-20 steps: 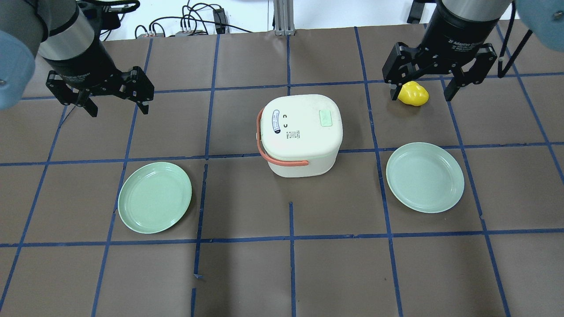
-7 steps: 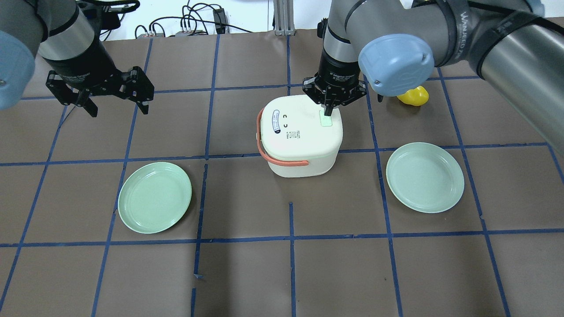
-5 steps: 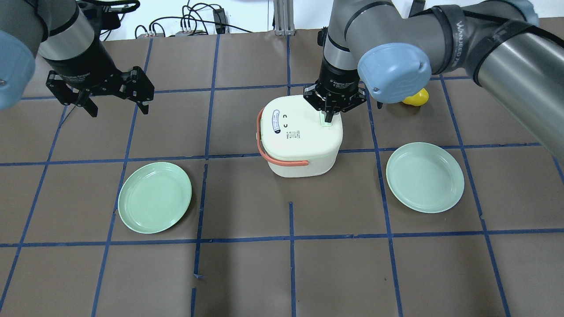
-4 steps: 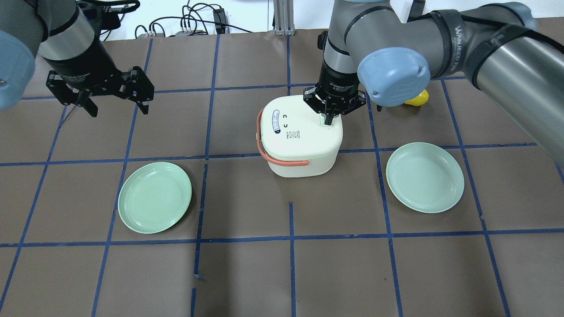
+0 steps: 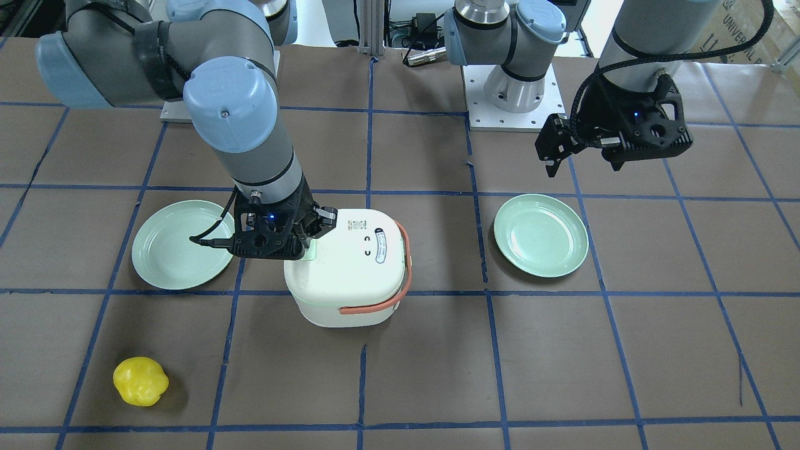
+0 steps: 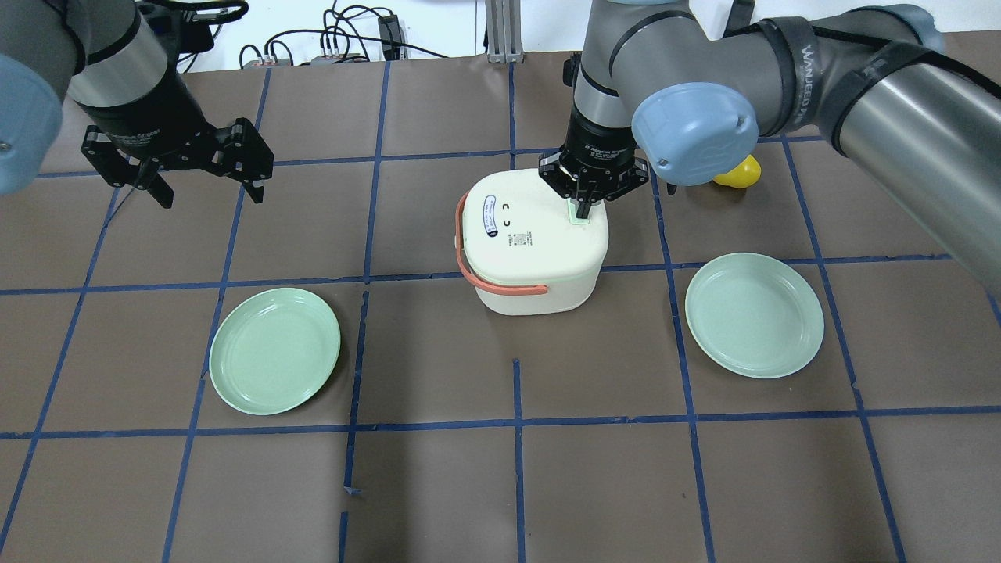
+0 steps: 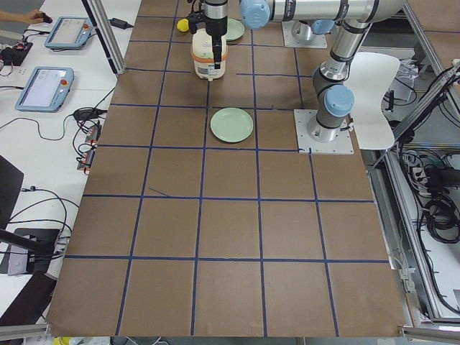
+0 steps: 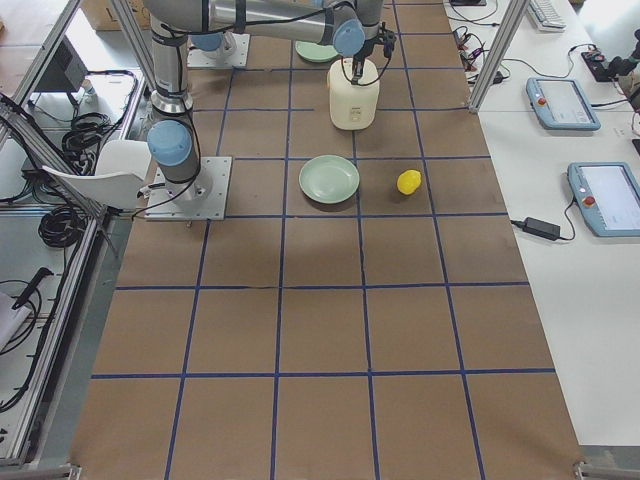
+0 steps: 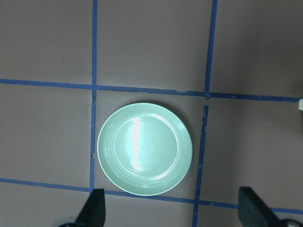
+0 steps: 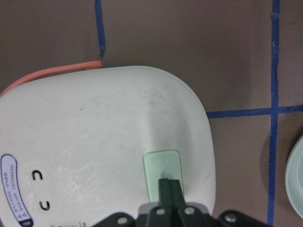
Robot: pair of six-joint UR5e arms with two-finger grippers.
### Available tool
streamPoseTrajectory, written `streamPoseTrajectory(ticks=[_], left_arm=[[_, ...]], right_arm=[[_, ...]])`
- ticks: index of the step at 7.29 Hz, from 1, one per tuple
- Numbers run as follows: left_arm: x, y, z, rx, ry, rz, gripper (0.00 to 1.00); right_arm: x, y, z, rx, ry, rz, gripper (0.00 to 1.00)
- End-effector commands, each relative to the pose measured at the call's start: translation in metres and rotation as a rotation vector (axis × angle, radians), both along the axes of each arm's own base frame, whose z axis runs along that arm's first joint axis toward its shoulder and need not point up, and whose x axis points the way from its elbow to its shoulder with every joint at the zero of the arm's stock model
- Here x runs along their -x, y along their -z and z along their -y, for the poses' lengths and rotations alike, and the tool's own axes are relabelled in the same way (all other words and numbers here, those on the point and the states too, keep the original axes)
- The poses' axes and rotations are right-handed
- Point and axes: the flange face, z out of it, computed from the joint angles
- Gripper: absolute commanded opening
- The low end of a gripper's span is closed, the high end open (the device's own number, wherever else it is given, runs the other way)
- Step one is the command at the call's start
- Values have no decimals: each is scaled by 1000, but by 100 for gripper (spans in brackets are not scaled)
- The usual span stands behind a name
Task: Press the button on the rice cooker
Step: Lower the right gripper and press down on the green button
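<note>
1. Right wrist view: the right hand point(image 10: 169, 185) has its two fingers pressed together, with the tips resting on the green button point(image 10: 158, 165) of the white rice cooker point(image 10: 94, 142).
2. Overhead: the cooker stands mid-bench point(image 6: 438, 485). The left hand point(image 6: 209, 190) hangs spread wide and holds nothing, well apart from the cooker.
3. Left wrist view: a green plate point(image 9: 144, 149) lies below.
4. Front: a second plate point(image 5: 178, 244) lies just beside the cooker, and a yellow object point(image 5: 140, 381) lies apart.

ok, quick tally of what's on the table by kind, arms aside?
rice cooker: 1
green plates: 2
yellow object: 1
total: 4
</note>
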Motion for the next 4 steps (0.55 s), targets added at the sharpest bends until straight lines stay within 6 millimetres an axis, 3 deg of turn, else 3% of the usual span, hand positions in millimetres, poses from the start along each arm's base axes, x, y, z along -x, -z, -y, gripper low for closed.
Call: streamPoseTrajectory(ticks=[1,4], left_arm=[[0,0,0,0,0,0,100],[0,0,0,0,0,-1,100]], right_arm=[[0,1,2,6,2,6,9],[-1,10,7,7,0,4,10]])
